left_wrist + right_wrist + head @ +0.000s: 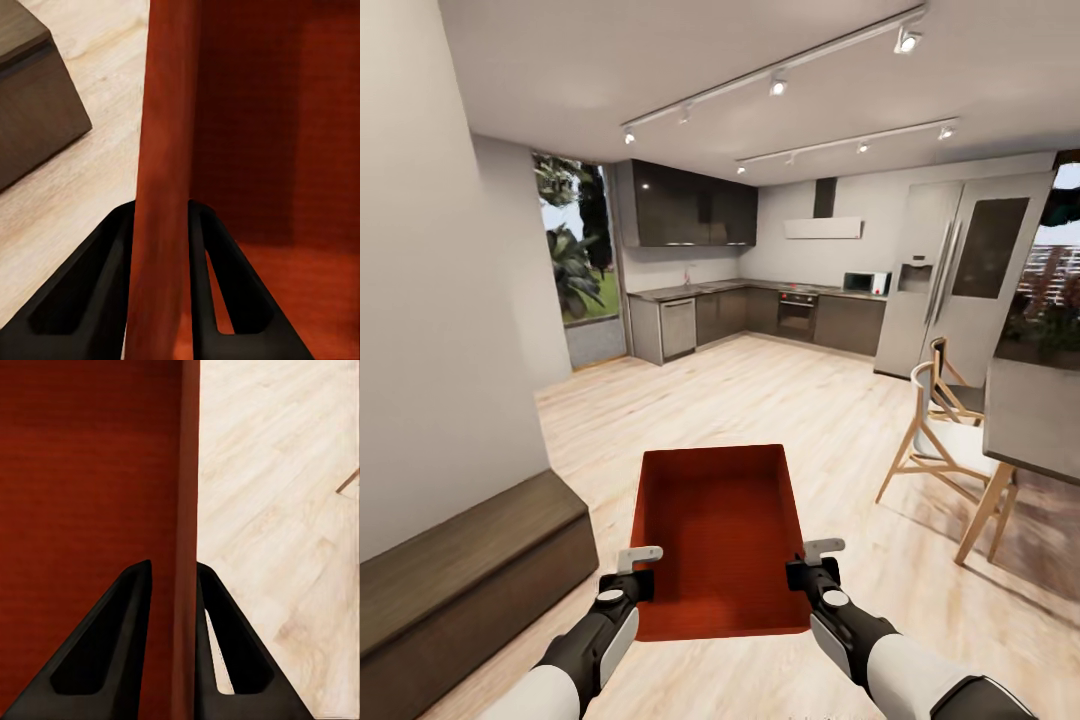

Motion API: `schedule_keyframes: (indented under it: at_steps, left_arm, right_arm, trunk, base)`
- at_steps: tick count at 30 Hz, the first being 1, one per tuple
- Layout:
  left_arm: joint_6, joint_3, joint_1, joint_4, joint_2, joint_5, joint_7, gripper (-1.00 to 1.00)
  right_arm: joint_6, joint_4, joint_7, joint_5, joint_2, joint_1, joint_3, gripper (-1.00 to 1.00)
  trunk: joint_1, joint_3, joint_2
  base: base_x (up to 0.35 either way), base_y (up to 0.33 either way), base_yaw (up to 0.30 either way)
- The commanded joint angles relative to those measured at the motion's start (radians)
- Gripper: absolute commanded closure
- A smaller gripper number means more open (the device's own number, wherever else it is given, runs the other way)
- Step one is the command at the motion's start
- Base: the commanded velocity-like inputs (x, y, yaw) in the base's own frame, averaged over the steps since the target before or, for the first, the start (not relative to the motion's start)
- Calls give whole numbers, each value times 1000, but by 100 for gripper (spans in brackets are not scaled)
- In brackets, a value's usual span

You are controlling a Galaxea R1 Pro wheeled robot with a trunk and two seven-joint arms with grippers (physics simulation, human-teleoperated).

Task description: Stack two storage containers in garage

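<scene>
Head view: I have one orange-red open-top rectangular storage container carried in front of me above the light wood plank floor, with a long low dark wooden bench to my left. My left gripper is clamped on the bin's left wall, one finger outside and one inside. My right gripper pinches the right wall likewise. A wooden chair and grey table stand to the right, with dark kitchen cabinets ahead.

The head camera looked down toward 12 o'clock over the storage container; both wrist cameras (very close) shared its side walls.
</scene>
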Motion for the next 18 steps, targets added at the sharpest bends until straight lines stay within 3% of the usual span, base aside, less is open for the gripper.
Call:
schedule_keyframes:
  at_steps: [1,18]
  left_arm:
    - [-8,30,0,-6,26,-15,60,100]
    - [-8,29,0,-6,26,-15,60,100]
  right_arm:
    - [-1,1,0,-40,0,-1,-47,100]
    - [-1,1,-1,-40,0,-1,-47,100]
  trunk:
    - [0,-1,-1]
    - [0,-1,-1]
  base:
    - [0,0,-290]
    - [0,0,-290]
